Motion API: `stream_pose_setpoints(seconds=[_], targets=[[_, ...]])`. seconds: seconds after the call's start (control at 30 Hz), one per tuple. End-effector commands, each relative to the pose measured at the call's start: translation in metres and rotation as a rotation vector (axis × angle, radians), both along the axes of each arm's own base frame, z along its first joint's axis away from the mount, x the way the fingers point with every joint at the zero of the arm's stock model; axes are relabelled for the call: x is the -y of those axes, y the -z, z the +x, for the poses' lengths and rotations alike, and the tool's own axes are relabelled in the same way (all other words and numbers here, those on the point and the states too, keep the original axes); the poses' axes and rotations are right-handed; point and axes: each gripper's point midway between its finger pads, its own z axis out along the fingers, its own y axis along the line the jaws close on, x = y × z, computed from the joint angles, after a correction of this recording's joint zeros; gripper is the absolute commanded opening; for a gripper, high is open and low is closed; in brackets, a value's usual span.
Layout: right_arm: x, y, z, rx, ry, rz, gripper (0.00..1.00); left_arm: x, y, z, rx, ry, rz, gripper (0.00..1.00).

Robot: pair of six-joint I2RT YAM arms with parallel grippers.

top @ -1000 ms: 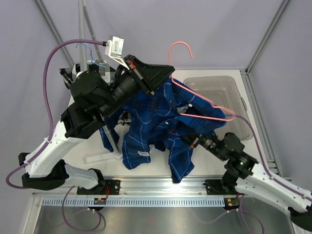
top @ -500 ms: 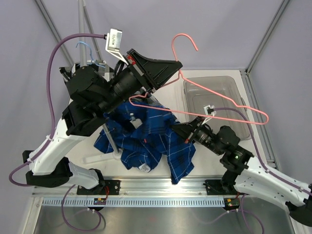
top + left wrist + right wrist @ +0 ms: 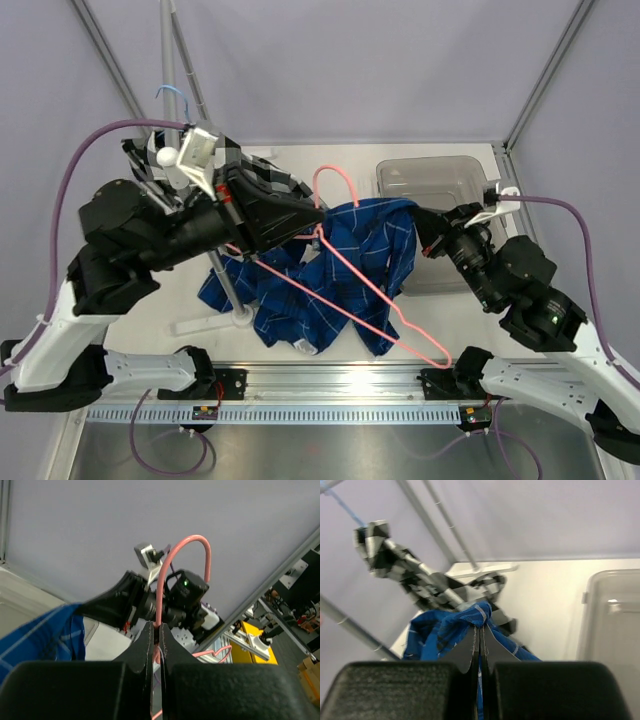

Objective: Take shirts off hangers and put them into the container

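Note:
My left gripper (image 3: 318,220) (image 3: 157,629) is shut on the neck of the pink hanger (image 3: 375,295) (image 3: 186,542), just below its hook. The bare wire triangle slants over the blue plaid shirt (image 3: 320,275) toward the near right. My right gripper (image 3: 418,217) (image 3: 481,626) is shut on a bunched fold of that blue shirt (image 3: 445,630), holding it up beside the container's (image 3: 440,180) (image 3: 615,610) left edge. The rest of the shirt trails onto the table. The black, white and grey checked shirt (image 3: 262,170) (image 3: 420,587) hangs behind my left gripper. A light blue hanger hook (image 3: 168,95) shows on the rack.
The white rack pole (image 3: 170,60) (image 3: 350,622) rises at the back left, its foot (image 3: 240,318) beside the blue shirt. Frame struts (image 3: 545,70) stand at the table's corners. A metal rail (image 3: 330,378) runs along the near edge between the arm bases.
The pink hanger came out of the blue shirt, and my left gripper swung it down over the cloth. My right gripper carried its hold on the shirt up and right toward the container.

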Motion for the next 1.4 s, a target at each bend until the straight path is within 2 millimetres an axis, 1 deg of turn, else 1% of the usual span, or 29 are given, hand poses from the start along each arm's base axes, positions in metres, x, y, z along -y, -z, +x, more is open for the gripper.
stream_pose_setpoints(seconds=[0.0,0.07,0.13,0.17,0.2,0.23,0.27,0.33,0.37,0.4,0.43,0.47,0.5,0.53,0.57,0.6,0.63,0.67,0.7,0.8,0.87,0.9,0.93,1.1,1.13,1.2,1.23,1.33,1.37], targets=[[0.045,-0.043,0.01,0.088,0.207,-0.045,0.0,-0.038,-0.008,-0.03,0.067,0.05,-0.008,0.0],[0.046,-0.062,0.015,0.138,0.234,-0.081,0.0,-0.038,0.005,-0.037,0.057,0.086,0.018,0.0],[0.052,-0.111,0.016,0.244,0.27,-0.027,0.0,-0.034,0.025,-0.04,0.034,0.115,0.057,0.0],[0.056,-0.128,0.017,0.321,0.297,-0.094,0.0,-0.033,0.033,-0.04,0.025,0.118,0.072,0.0],[0.069,-0.156,0.014,0.371,0.346,-0.061,0.0,-0.031,0.041,-0.038,0.015,0.116,0.085,0.0],[0.064,-0.17,0.022,0.401,0.375,-0.081,0.0,-0.03,0.05,-0.036,0.0,0.107,0.099,0.0],[0.081,-0.216,0.01,0.51,0.423,-0.054,0.0,-0.026,0.068,-0.033,-0.025,0.101,0.133,0.0],[0.076,-0.254,0.015,0.619,0.476,-0.048,0.0,-0.023,0.087,-0.03,-0.056,0.096,0.174,0.0],[0.092,-0.288,0.004,0.715,0.545,-0.088,0.0,-0.019,0.104,-0.029,-0.077,0.097,0.205,0.0],[0.097,-0.305,0.003,0.763,0.591,-0.101,0.0,-0.018,0.112,-0.029,-0.089,0.099,0.224,0.0],[0.08,-0.315,0.018,0.797,0.619,-0.16,0.0,-0.018,0.12,-0.025,-0.099,0.078,0.239,0.0],[0.1,-0.354,-0.002,0.899,0.672,-0.156,0.0,-0.02,0.124,-0.028,-0.102,0.08,0.239,0.0],[0.106,-0.368,-0.002,0.938,0.717,-0.179,0.0,-0.016,0.14,-0.024,-0.115,0.065,0.261,0.0],[0.087,-0.373,0.016,0.965,0.733,-0.249,0.0,-0.015,0.146,-0.026,-0.116,0.071,0.266,0.0],[0.113,-0.408,-0.016,1.063,0.779,-0.189,0.0,-0.014,0.151,-0.028,-0.116,0.078,0.276,0.0],[0.091,-0.408,0.012,1.072,0.79,-0.259,0.0,-0.015,0.164,-0.025,-0.118,0.061,0.309,0.0],[0.094,-0.417,0.009,1.108,0.817,-0.278,0.0,-0.016,0.17,-0.023,-0.125,0.042,0.328,0.0],[0.112,-0.437,-0.018,1.201,0.851,-0.224,0.0,-0.016,0.177,-0.02,-0.134,0.029,0.346,0.0],[0.112,-0.436,-0.005,1.221,0.881,-0.26,0.0,-0.013,0.19,-0.02,-0.147,0.035,0.371,0.0],[0.107,-0.438,0.009,1.3,0.837,-0.206,0.0,-0.007,0.2,-0.023,-0.156,0.06,0.345,0.0],[0.113,-0.441,0.012,1.347,0.865,-0.199,0.0,-0.004,0.218,-0.023,-0.166,0.063,0.37,0.0],[0.107,-0.437,0.028,1.35,0.85,-0.187,0.0,-0.005,0.224,-0.019,-0.167,0.042,0.384,0.0],[0.115,-0.438,0.03,1.367,0.866,-0.19,0.0,-0.005,0.233,-0.017,-0.174,0.029,0.403,0.0],[0.135,-0.447,0.009,1.458,0.865,-0.08,0.0,-0.013,0.257,-0.005,-0.17,-0.047,0.498,0.0],[0.127,-0.436,0.039,1.402,0.828,-0.093,0.0,-0.014,0.258,-0.004,-0.169,-0.05,0.5,0.0],[0.128,-0.426,0.06,1.354,0.812,-0.096,0.0,-0.012,0.259,-0.006,-0.177,-0.038,0.485,0.0],[0.126,-0.414,0.085,1.295,0.815,-0.114,0.0,-0.01,0.259,-0.007,-0.185,-0.031,0.477,0.0],[0.117,-0.386,0.136,1.169,0.795,-0.183,0.0,-0.006,0.263,-0.013,-0.21,-0.001,0.444,0.0],[0.117,-0.381,0.139,1.149,0.791,-0.189,0.0,-0.007,0.261,-0.014,-0.211,-0.001,0.426,0.0]])
